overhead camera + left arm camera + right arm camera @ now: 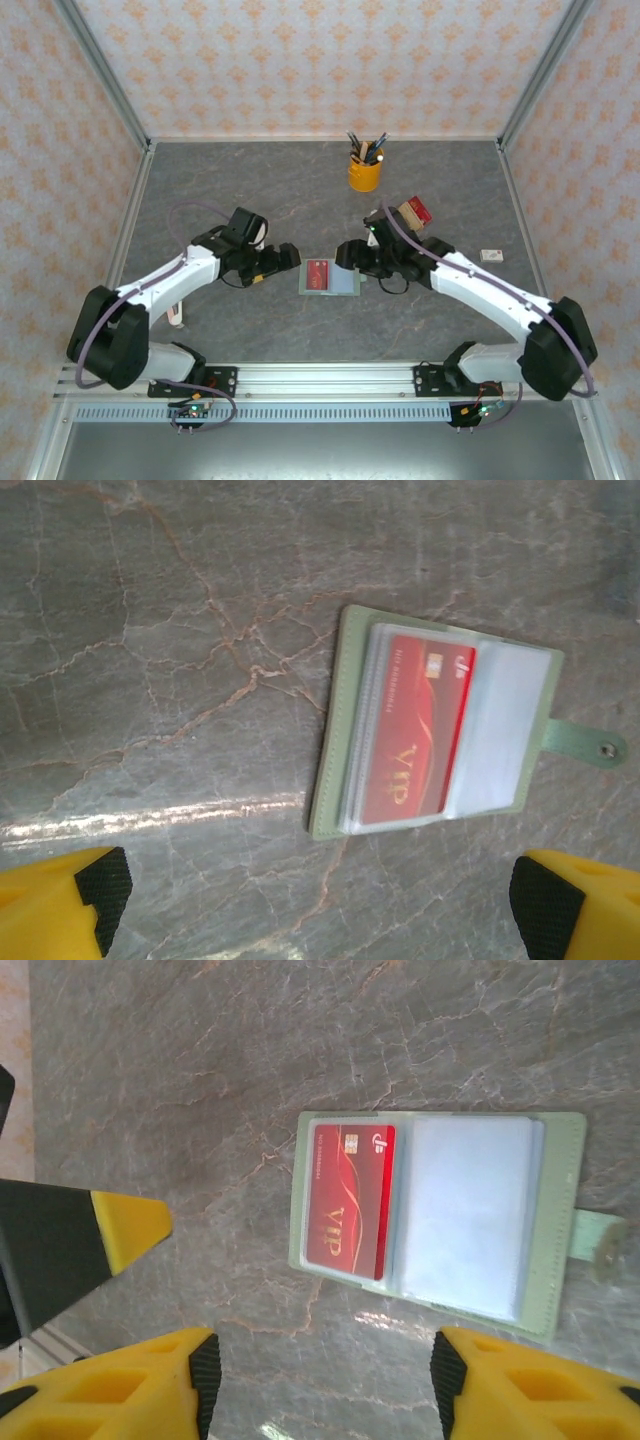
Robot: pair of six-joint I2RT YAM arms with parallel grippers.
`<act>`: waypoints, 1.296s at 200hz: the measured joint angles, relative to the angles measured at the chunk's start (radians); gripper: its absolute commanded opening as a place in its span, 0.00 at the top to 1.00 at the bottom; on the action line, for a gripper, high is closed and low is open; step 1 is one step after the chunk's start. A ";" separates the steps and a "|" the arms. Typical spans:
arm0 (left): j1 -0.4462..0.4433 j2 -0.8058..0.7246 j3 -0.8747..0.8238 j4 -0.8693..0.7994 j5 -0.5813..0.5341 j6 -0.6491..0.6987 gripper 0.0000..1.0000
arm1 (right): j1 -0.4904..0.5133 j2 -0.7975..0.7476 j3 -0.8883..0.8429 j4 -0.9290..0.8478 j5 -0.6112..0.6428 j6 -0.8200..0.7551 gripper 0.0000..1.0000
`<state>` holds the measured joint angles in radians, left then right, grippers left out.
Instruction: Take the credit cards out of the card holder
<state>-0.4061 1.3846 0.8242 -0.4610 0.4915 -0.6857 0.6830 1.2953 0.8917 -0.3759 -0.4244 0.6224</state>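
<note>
The sage-green card holder [346, 283] lies open and flat on the table between my two arms. A red credit card [319, 273] marked VIP sits in its left clear pocket. The right pocket looks pale and blank. My left gripper [288, 256] hovers just left of the holder and is open. From the left wrist, the holder [334, 730] and red card [415, 735] lie ahead of the wide-spread left gripper [320, 905]. My right gripper [349, 254] stands at the holder's far right corner. Through the right wrist, the open right gripper [325, 1385] has nothing between its fingers, with the holder [560, 1220] and card [348, 1200] just beyond.
A yellow pen cup [365, 172] stands at the back centre. A dark, tan and red cluster of blocks [412, 213] sits behind the right arm. A small white item [491, 255] lies at the right. My left gripper's fingertip [125, 1235] pokes in at the left of the right wrist view.
</note>
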 measured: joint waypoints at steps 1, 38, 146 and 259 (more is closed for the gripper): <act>0.000 0.004 0.000 0.002 0.000 -0.002 0.00 | 0.000 0.003 0.000 0.003 0.000 0.002 0.38; -0.008 0.097 0.037 0.040 0.000 -0.043 0.05 | 0.001 0.150 0.003 0.101 -0.027 0.068 0.39; -0.079 0.231 0.109 0.114 0.010 -0.117 0.54 | -0.001 0.428 0.063 0.206 -0.136 0.085 0.61; -0.098 0.318 0.159 0.134 0.029 -0.122 0.75 | -0.017 0.470 0.086 0.205 -0.174 0.042 0.75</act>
<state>-0.5041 1.7027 0.9833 -0.3271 0.5209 -0.8074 0.6659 1.7657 0.9775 -0.1707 -0.5980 0.6640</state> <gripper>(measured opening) 0.267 0.255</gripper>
